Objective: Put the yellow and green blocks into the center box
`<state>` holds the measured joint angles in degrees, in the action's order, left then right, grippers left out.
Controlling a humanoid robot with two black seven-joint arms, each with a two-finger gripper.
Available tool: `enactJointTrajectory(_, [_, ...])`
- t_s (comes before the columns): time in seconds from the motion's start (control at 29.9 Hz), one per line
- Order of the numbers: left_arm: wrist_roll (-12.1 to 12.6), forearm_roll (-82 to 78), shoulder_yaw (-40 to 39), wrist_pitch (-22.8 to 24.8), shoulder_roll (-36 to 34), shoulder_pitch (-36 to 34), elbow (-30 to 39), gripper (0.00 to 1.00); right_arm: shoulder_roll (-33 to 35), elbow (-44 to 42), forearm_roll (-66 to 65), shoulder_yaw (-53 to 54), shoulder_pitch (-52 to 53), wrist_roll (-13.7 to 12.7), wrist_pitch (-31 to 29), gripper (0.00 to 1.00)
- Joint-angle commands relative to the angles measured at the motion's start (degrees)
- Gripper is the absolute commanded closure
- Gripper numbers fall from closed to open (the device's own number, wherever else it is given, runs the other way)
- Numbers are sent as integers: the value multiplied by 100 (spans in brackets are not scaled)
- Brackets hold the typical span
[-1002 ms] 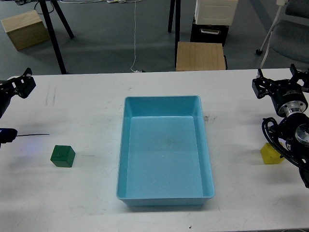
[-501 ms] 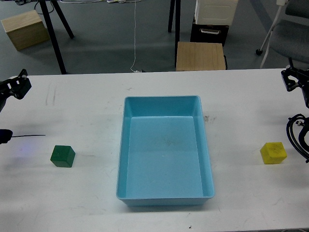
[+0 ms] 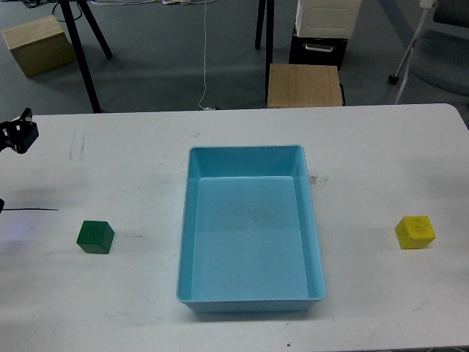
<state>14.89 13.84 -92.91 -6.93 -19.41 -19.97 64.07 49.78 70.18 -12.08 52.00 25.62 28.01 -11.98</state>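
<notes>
At the far left edge, the left end effector (image 3: 17,134) shows only as a small dark tip above the surface (image 3: 132,183); it is too small to tell whether its fingers are apart or together, and it holds nothing that can be seen. Below it and nearer the front, the green block (image 3: 95,237) sits flat on the surface, well apart from the box and free on all sides, so it looks open to a grasp from above. In the middle lies the blue box (image 3: 249,227), empty, its long side running away from the robot, an easy drop target from either side. On the right, the yellow block (image 3: 415,232) rests alone on the surface. The right end effector is out of view. Neither block is yet in the box.
</notes>
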Motion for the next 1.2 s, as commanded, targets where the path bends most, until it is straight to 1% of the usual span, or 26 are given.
enactJointTrajectory(0.0, [-13, -13, 36, 8, -1, 11, 0, 0, 681, 215, -838, -207, 162, -1, -32, 1])
enactJointTrajectory(0.07, [-13, -13, 36, 8, 7, 11, 0, 0, 1024, 382, -1251, -356, 233, -1, -32, 1])
enactJointTrajectory(0.2, [-13, -74, 107, 8, 25, 11, 0, 0, 1867, 988, -2340, -716, 321, -1, -32, 1])
enactJointTrajectory(0.3, [-13, -127, 107, 8, 25, 11, 0, 0, 2272, 1270, -3403, -1077, 330, -1, -32, 1])
enactJointTrajectory(0.47, [-21, -171, 116, 8, 51, 11, 0, 0, 2686, 1402, -4758, -1245, 312, -1, -32, 1])
enactJointTrajectory(0.77, [-22, -312, 107, 17, 104, 11, 9, 0, 3231, 1420, -6287, -1280, 540, -1, 47, 1])
enactJointTrajectory(0.94, [-22, -312, 80, 8, 60, 37, 18, 0, 3687, 1814, -7377, -1289, 567, -1, 327, 1])
enactJointTrajectory(1.1, [-22, -321, 98, 8, 69, 46, 18, 0, 4127, 2192, -8756, -1298, 567, -1, 372, 1])
enactJointTrajectory(1.17, [-22, -321, 98, 8, 78, 46, 18, 0, 4268, 2298, -9100, -1280, 567, -1, 372, 1])
